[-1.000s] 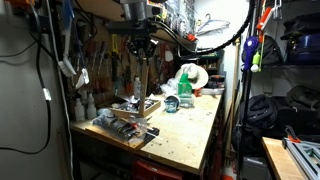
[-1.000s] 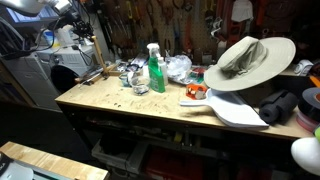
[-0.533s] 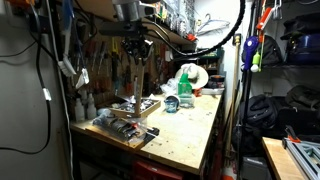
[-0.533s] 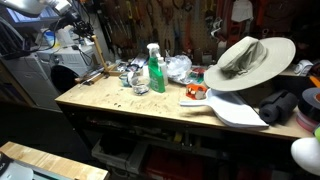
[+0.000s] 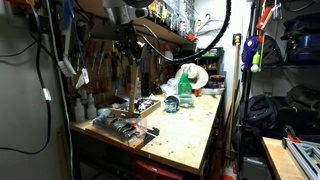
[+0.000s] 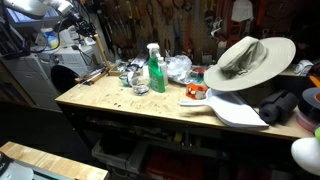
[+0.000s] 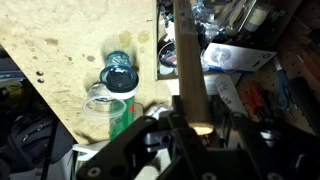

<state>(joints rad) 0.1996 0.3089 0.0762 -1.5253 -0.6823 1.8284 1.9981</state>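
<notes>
My gripper (image 5: 127, 42) is shut on a long wooden stick (image 5: 133, 75) and holds it upright above the far left end of the workbench (image 5: 190, 130). In the wrist view the stick (image 7: 188, 60) runs up from between the jaws (image 7: 197, 128) toward the top of the picture. Its lower end hangs over a wooden tray of small tools (image 5: 137, 107). In an exterior view the arm (image 6: 68, 12) shows only at the top left corner. A round blue-lidded jar (image 7: 120, 78) and a green spray bottle (image 7: 122, 116) lie below and to the left of the stick.
The green spray bottle (image 6: 155, 68) stands mid-bench beside a crumpled clear bag (image 6: 178, 68). A wide-brimmed hat (image 6: 248, 58) rests above a white dustpan (image 6: 235, 108). Tools hang on the back wall (image 6: 170, 20). A second low tray (image 5: 125, 128) sits at the bench's front corner.
My gripper has moved left with the stick in it. The objects on the bench have not moved.
</notes>
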